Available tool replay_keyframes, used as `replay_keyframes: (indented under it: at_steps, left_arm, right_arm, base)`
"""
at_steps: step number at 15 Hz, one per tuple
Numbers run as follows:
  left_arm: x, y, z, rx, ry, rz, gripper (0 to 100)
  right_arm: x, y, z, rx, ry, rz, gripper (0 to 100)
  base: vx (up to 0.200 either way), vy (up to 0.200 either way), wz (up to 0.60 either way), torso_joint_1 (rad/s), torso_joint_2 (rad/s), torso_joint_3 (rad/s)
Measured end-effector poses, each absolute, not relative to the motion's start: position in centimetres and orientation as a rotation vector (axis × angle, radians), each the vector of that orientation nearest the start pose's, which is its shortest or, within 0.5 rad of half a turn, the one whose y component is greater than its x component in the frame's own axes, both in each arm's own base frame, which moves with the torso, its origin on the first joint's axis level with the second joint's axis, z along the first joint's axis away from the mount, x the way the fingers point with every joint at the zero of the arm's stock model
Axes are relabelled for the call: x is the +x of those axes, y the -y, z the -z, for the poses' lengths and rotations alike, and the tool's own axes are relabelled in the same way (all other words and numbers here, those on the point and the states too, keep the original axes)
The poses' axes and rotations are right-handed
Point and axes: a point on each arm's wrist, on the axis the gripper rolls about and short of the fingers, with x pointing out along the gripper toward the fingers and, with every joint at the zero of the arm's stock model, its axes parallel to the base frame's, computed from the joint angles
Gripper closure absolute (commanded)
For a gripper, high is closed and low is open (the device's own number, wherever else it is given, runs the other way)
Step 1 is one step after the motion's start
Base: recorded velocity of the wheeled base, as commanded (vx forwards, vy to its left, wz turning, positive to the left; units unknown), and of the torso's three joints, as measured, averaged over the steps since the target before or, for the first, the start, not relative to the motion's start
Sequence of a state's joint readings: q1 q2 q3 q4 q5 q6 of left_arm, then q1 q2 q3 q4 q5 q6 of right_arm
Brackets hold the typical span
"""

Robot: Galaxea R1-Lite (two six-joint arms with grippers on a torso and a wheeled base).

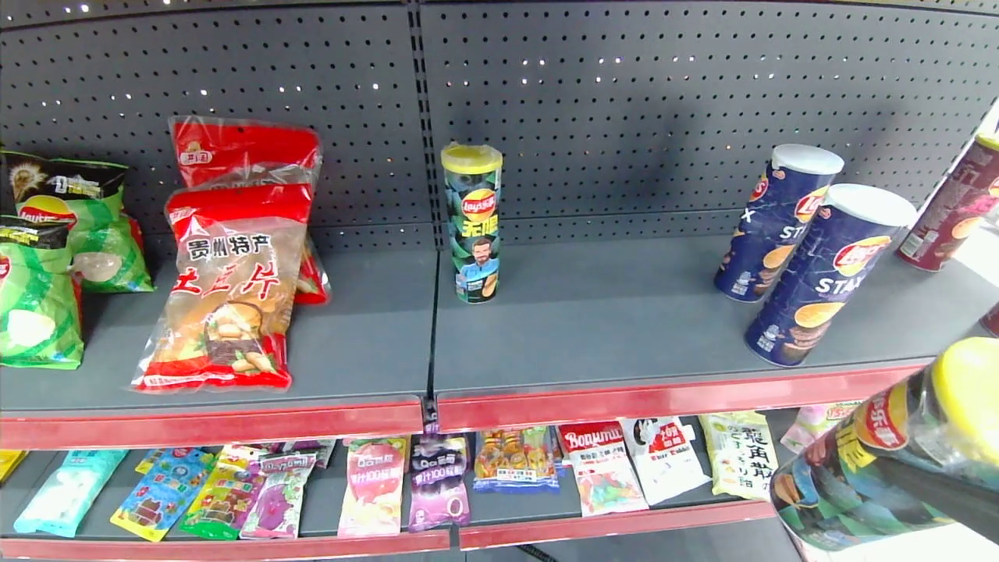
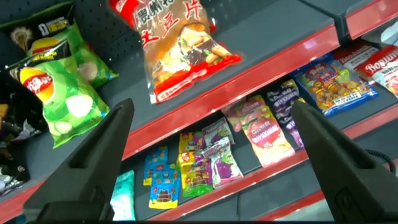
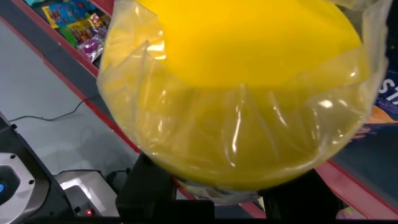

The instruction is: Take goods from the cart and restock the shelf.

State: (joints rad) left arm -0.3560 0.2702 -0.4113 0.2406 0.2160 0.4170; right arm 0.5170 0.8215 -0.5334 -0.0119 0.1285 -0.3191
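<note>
Head view: upper shelf (image 1: pixel 593 312) carried green bags (image 1: pixel 47 257) at its left edge and red bags (image 1: pixel 230 289) next along. One shelved can (image 1: pixel 473 222) stood upright just right of the centre divider, near the back panel. Two blue cans (image 1: pixel 819 273) stood toward the right end, touching each other, w/ a dark-red can (image 1: pixel 948 207) at the far right edge. Held can (image 1: pixel 858 460) had the same yellow lid & print as the shelved one. It was tilted, in front of & below the shelf's right front corner, not on the shelf. Right gripper (image 1: pixel 948 488) had a dark finger across the can body, so clamped on it afaict. Lower shelf (image 1: pixel 609 521) had a row of packets (image 1: pixel 437 480).

Left wrist view: left gripper (image 2: pixel 211 106) had fingers wide apart, nothing btwn them, out in front of the lower shelf's left part. Red & green bags sat on the upper shelf beyond.

Right wrist view: held can's yellow lid w/ clear film was up close, black finger parts flanking its body, consistent w/ a firm grip. Red shelf front edge ran behind.

Status, my read: mid-task. One can of this type is placed, the second is picked, placement pending. The wide bare stretch btwn shelved can & blue cans is the likely slot. Cart stock left: can't tell.
</note>
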Motion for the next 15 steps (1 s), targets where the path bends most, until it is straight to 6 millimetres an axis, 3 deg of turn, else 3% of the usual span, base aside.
replay_keyframes:
  at_steps: [14, 15]
  left_arm:
    - [-2.26, -1.35, -16.96, 0.446, -0.060, 0.156, 0]
    - [-2.25, -1.35, -16.96, 0.446, -0.061, 0.156, 0]
  right_arm:
    - [7.02, -4.31, -21.03, -0.404, -0.173, -0.684, 100]
    - [7.01, -4.31, -21.03, -0.405, -0.173, -0.684, 100]
  base:
    - [0.000, 0.000, 0.00, 0.000, 0.00, 0.000]
    - [0.200, 0.000, 0.00, 0.002, 0.00, 0.007]
